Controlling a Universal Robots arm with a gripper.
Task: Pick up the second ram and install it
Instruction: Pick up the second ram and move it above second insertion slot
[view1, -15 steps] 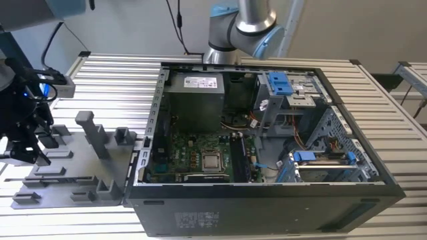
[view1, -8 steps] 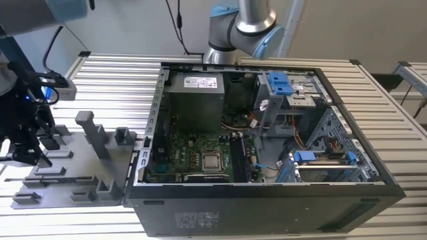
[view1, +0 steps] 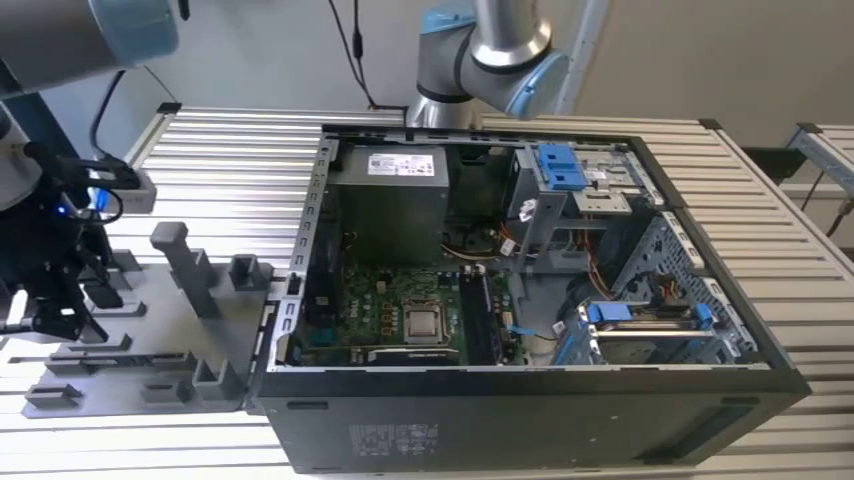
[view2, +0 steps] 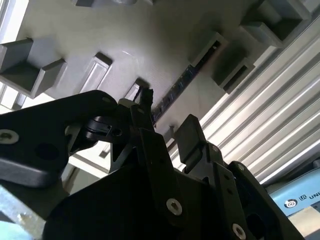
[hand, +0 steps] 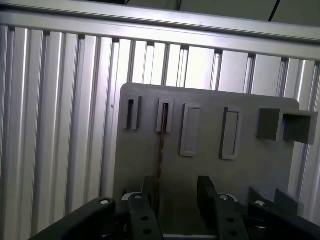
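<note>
Ribbed aluminium makes up the counter (view1: 214, 140), which carries an open computer case (view1: 534, 420) and, toward the exterior view's left, a grey tray (view1: 160, 320) with upright posts and narrow slots. The jaws hang over that tray, well apart from the case. In both wrist views the ram (hand: 161, 150) stands on edge in one of the tray's slots, a thin dark strip running from the slot toward the camera and passing between the two black fingers (hand: 206, 192). The jaws are part open and hold nothing: there is a clear gap on the far side of the ram, while the other finger sits just beside it, possibly touching; the second wrist view shows the same strip (view2: 176, 89) off-centre in the opening. The step in hand looks like the pick itself, with the ram not yet lifted. To do it well, the jaws should probably be centred so that both pads meet the flat faces together; closing from this offset may push the board sideways against the slot wall and tilt it. The grip is best taken around the middle of the board's length so that it hangs level, on the faces and clear of the bottom contact edge. Pressure should be firm but modest, since a thin board can flex, and any lift ought to run straight along the slot so nothing catches on the tray.
</note>
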